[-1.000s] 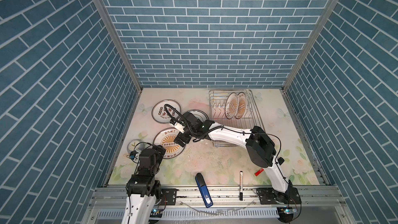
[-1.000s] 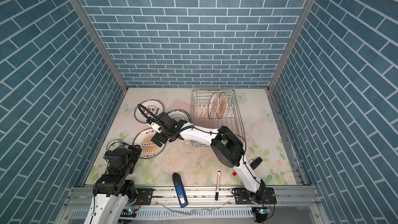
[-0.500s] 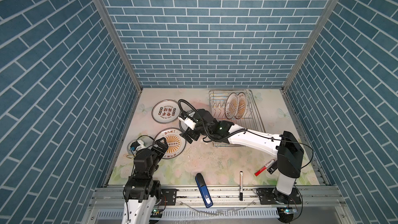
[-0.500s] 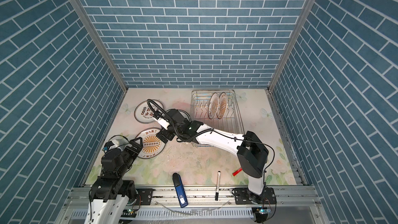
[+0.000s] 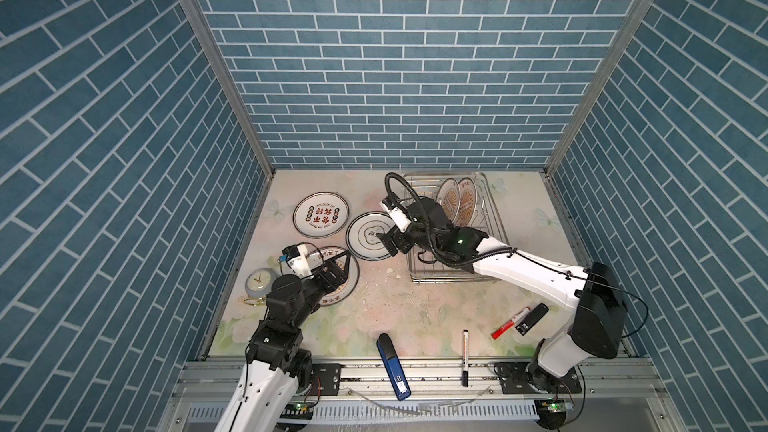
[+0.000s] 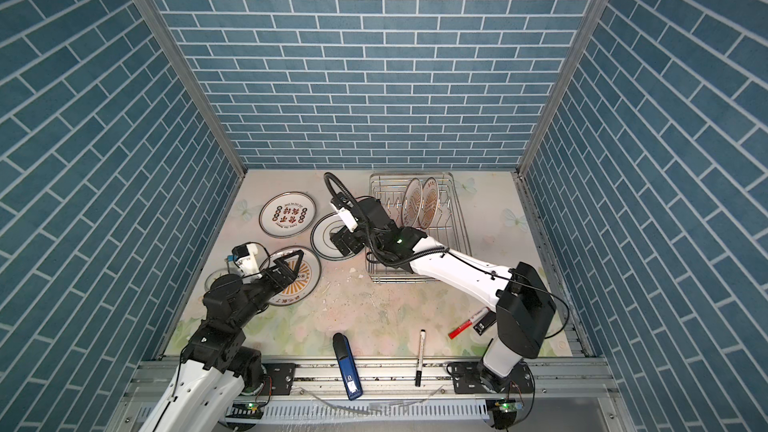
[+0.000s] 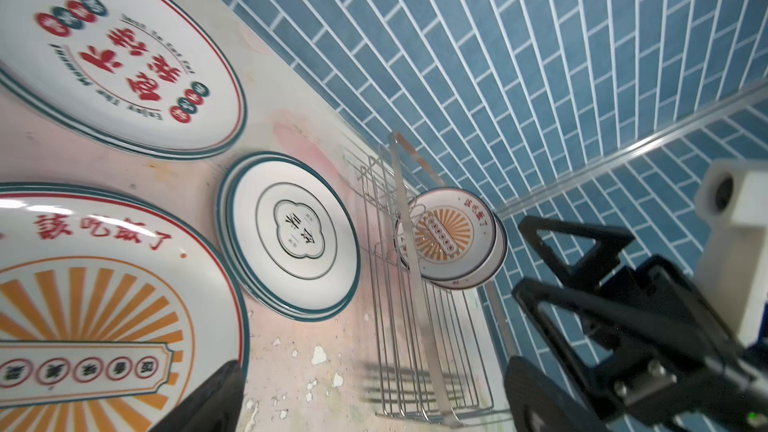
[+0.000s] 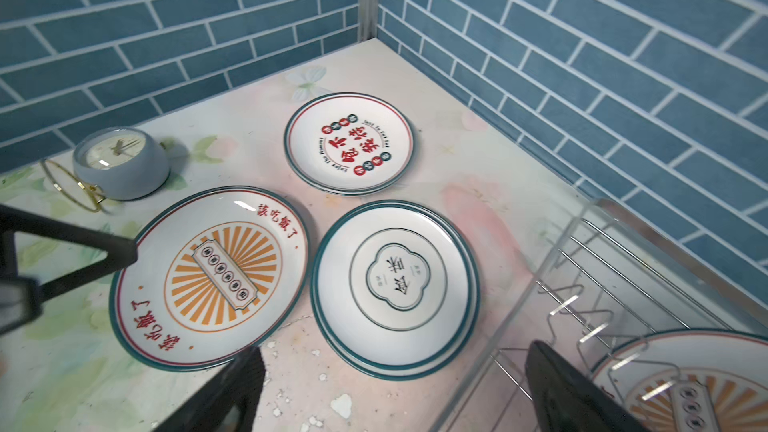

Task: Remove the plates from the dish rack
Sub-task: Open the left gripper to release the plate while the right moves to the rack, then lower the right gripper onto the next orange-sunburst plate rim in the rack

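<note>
Top views: in both, the dish rack sat right of frame centre. Two racked plates stood on edge at its upper end, leaning together. The right gripper hung empty, jaws spread, just left of the rack over the rim of the emblem plate. The left gripper, also spread and empty, hovered lower left over the sunburst plate. My read on the risk: the right arm lay across the rack (its cable loop arched over the upper left corner too). A swing toward the racked pair could therefore snag a prong or shove the rack.

Left wrist: the racked plates touched face to back, so a pinch on one rim might drag or tip its neighbour. The emblem plate looked like a stack of two, near the rack. Anything dropped onto that stack could chip it.

Right wrist: its own fingers stood wide apart with nothing between them. One racked plate showed behind the rack wires. The clock stood near the sunburst plate, and the left gripper above that plate could knock either.
</note>
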You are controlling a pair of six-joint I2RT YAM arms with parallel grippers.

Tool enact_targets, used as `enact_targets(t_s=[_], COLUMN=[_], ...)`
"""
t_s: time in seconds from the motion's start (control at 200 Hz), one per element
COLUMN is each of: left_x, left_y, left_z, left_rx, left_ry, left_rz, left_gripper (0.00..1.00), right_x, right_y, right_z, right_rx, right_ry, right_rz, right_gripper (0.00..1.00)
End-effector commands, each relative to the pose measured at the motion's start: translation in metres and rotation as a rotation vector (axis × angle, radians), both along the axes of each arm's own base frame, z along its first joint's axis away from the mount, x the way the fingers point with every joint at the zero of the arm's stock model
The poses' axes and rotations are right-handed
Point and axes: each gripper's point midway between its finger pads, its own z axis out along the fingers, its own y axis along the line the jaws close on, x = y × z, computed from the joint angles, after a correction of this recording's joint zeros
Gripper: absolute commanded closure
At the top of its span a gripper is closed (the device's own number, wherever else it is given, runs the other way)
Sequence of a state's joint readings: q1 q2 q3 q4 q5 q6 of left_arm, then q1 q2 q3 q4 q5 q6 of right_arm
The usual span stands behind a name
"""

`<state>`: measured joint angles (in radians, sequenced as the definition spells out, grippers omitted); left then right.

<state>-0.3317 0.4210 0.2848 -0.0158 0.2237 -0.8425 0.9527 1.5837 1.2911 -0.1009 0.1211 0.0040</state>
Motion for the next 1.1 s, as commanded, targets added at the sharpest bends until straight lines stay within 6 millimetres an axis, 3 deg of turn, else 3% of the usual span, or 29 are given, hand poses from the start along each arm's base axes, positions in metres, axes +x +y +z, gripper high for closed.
enact_targets(t_s=[0.0,0.21,0.325,0.585,0.78,1.091], left_x=[0.005,0.002,0.004,-0.003,-0.002,0.007], left_y=[-0.019,-0.067,-0.093,-0.143,-0.167,-0.176], left_z=[0.042,0.060,0.061,0.072,0.075,0.074], left_rx=[0.074,0.093,0.130,0.149,0.135,0.143], left_ry=[-0.170,-0.297,-0.314,-0.391,-0.416,-0.406], left_rz=[-0.041,-0.177,-0.241,-0.375,-0.444,-0.432], left_gripper=[0.00,0.00,0.00,0.00,0.00,0.00], right_x=[0.008,0.028,0.041,0.062,0.076,0.095], right_y=[-0.026,-0.078,-0.107,-0.152,-0.167,-0.174], right_z=[0.015,0.019,0.023,0.022,0.016,0.002], right_rx=[0.063,0.108,0.142,0.172,0.170,0.140], right_ry=[0.009,0.040,0.055,0.075,0.109,0.119], right_rz=[-0.080,-0.229,-0.329,-0.474,-0.549,-0.606], right_gripper=[0.01,0.01,0.01,0.01,0.01,0.05])
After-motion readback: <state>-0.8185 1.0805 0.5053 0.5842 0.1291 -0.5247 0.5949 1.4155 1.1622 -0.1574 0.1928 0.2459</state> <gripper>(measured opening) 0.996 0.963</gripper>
